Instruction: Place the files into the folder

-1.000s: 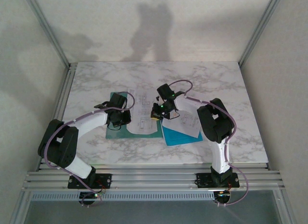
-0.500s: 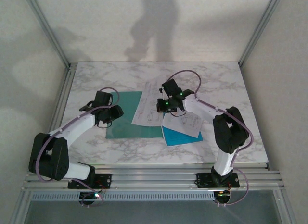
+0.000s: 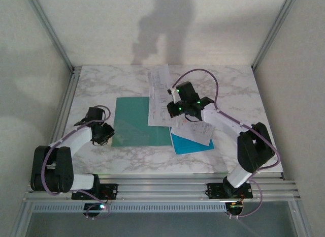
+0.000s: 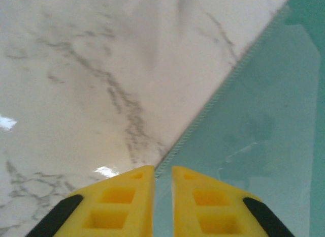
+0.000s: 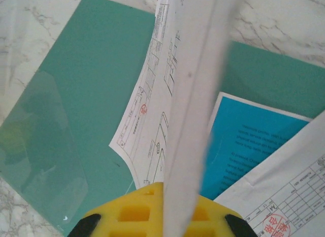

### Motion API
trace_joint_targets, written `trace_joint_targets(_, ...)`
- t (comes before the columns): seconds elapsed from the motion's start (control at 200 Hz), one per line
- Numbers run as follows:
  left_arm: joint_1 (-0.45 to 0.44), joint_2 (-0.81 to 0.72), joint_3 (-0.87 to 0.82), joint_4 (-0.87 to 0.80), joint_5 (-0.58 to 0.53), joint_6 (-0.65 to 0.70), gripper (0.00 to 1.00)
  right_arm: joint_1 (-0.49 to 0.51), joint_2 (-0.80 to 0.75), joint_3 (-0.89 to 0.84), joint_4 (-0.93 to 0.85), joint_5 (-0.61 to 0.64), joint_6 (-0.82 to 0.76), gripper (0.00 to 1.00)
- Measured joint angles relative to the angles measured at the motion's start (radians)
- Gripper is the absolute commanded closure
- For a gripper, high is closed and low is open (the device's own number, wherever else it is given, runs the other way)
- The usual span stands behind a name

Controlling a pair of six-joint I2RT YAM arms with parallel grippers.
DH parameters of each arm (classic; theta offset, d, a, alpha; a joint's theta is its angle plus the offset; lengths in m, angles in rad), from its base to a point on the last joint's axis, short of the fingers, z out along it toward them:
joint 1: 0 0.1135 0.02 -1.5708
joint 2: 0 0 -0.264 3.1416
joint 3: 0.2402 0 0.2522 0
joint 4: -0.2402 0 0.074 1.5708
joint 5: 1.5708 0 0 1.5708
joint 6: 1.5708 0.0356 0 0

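While the right gripper [image 3: 175,110] is clamping one white sheet [image 3: 158,92] and holding it raised, the sheet's long axis is pointing from the folder [image 3: 133,122] toward the far edge of the marble table [image 3: 228,84]. Another printed sheet [image 3: 195,130] is lying on the cyan sheet [image 3: 185,144], just right of the folder. The left gripper [image 4: 162,178], its fingers almost together, is sitting at the folder's left edge.
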Motion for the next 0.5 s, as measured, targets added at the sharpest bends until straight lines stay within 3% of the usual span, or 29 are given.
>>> trace_joint_targets(0.501, 0.014, -0.024, -0.05, 0.0, 0.04, -0.006, 0.93, 0.046, -0.077, -0.108, 0.006, -0.085, -0.047, 1.0)
